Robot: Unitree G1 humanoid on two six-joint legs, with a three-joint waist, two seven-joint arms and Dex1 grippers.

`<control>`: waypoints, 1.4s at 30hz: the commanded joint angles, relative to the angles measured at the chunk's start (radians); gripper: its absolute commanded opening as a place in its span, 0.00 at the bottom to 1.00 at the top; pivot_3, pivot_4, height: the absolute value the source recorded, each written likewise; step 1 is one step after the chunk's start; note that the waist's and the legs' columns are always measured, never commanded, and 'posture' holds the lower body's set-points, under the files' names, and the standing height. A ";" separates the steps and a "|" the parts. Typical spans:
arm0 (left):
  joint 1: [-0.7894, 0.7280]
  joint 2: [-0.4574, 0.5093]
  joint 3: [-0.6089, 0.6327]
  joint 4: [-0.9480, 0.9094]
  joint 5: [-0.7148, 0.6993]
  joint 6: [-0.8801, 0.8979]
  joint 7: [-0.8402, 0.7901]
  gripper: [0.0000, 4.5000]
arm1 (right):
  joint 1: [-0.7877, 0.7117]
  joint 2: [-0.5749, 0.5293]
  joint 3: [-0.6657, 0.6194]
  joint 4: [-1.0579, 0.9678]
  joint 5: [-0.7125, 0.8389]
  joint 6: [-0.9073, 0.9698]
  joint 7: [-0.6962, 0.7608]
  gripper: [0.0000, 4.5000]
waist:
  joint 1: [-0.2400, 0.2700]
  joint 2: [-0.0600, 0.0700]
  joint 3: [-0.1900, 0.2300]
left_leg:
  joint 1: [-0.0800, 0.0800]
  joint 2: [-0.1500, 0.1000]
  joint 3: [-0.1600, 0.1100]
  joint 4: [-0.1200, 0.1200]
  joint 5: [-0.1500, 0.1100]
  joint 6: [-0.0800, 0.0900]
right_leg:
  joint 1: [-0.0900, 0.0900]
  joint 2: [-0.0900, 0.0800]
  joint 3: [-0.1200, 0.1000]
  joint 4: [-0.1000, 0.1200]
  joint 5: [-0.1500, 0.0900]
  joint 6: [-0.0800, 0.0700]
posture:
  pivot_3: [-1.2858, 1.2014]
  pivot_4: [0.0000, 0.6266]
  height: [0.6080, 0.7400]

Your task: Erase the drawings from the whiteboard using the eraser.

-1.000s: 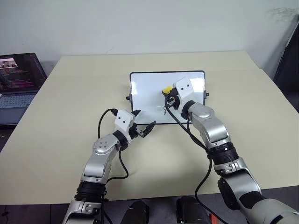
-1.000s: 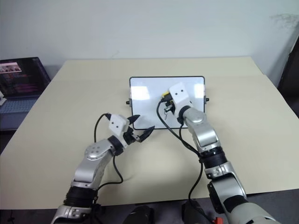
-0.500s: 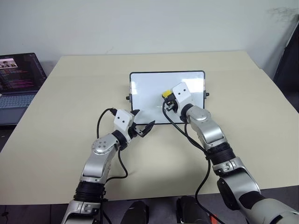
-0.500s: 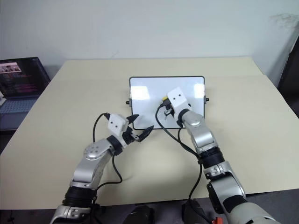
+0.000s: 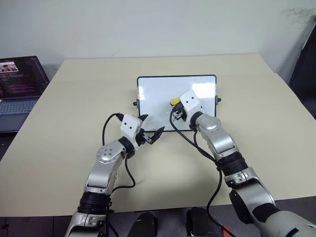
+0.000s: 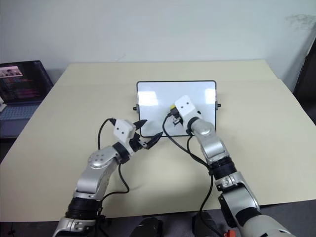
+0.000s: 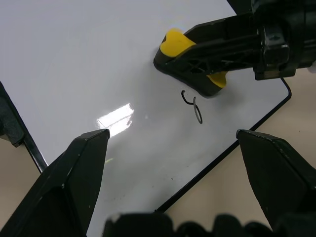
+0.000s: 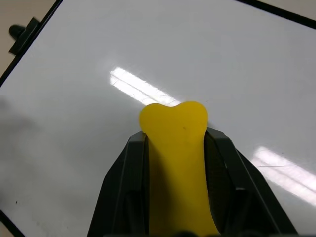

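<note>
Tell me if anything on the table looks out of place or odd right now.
Nothing stands out. The whiteboard stands tilted up and square on the table, the right gripper holds the eraser against it, and one small drawing remains just beside the eraser.

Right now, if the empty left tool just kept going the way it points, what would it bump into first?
Probably the whiteboard: the left tool, open, aims at its near part, close to a leftover squiggle. Depth is hard to judge.

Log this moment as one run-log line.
right gripper: shut on eraser, on whiteboard | left gripper: open, by board's near edge | drawing: one squiggle left beside eraser
</note>
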 commanded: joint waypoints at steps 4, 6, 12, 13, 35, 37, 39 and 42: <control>-0.005 0.001 0.003 -0.051 -0.009 0.002 0.006 1.00 | 0.011 -0.008 0.010 0.024 -0.023 -0.045 0.008 0.30 | 0.000 0.000 0.000 | 0.001 0.000 0.000 0.000 0.000 0.000 | 0.000 0.000 0.000 0.001 0.000 0.000 | 0.52 0.24 1.00; -0.007 0.002 0.004 -0.051 -0.009 0.004 0.005 1.00 | 0.018 -0.011 0.019 0.024 -0.032 -0.054 0.012 0.30 | 0.000 0.000 0.000 | 0.001 0.000 0.000 0.000 0.000 0.000 | 0.000 0.000 0.000 0.002 0.000 0.000 | 0.52 0.24 1.00; -0.012 0.002 0.004 -0.047 -0.008 0.003 0.002 1.00 | 0.063 -0.046 0.081 0.055 -0.090 -0.118 0.043 0.30 | 0.000 0.000 0.000 | 0.001 0.000 0.000 0.000 0.000 0.000 | 0.001 0.000 0.000 0.001 0.000 0.000 | 0.52 0.24 1.00; -0.012 0.002 0.005 -0.046 -0.007 0.001 0.002 1.00 | 0.068 -0.053 0.096 0.057 -0.103 -0.132 0.052 0.30 | 0.000 0.000 0.000 | 0.001 0.000 0.000 0.000 0.000 0.000 | 0.001 0.000 0.000 0.001 0.000 0.000 | 0.52 0.24 1.00; 0.000 0.001 0.007 -0.047 -0.007 -0.003 0.017 1.00 | 0.132 -0.111 0.169 0.021 -0.188 -0.205 0.163 0.30 | 0.001 0.000 0.000 | 0.004 0.000 -0.001 0.001 0.000 0.000 | 0.004 0.002 -0.001 0.002 0.000 0.000 | 0.52 0.24 1.00; -0.002 0.001 0.006 -0.043 -0.007 -0.005 0.016 1.00 | 0.135 -0.111 0.159 0.005 -0.185 -0.199 0.164 0.30 | 0.001 0.000 0.000 | 0.004 0.000 -0.001 0.001 0.000 0.000 | 0.004 0.002 -0.001 0.002 0.000 0.000 | 0.52 0.24 1.00; -0.002 0.002 0.006 -0.042 -0.007 -0.006 0.015 1.00 | 0.134 -0.112 0.133 -0.027 -0.172 -0.186 0.160 0.30 | 0.001 0.000 0.000 | 0.004 0.000 -0.001 0.001 0.000 0.000 | 0.004 0.002 -0.001 0.002 0.000 0.000 | 0.52 0.24 1.00; -0.006 0.002 0.006 -0.033 -0.006 -0.010 0.013 1.00 | 0.130 -0.117 0.095 -0.088 -0.148 -0.163 0.160 0.30 | 0.002 0.000 0.000 | 0.003 0.000 -0.001 0.001 0.000 0.000 | 0.004 0.002 -0.001 0.001 0.000 0.000 | 0.52 0.24 1.00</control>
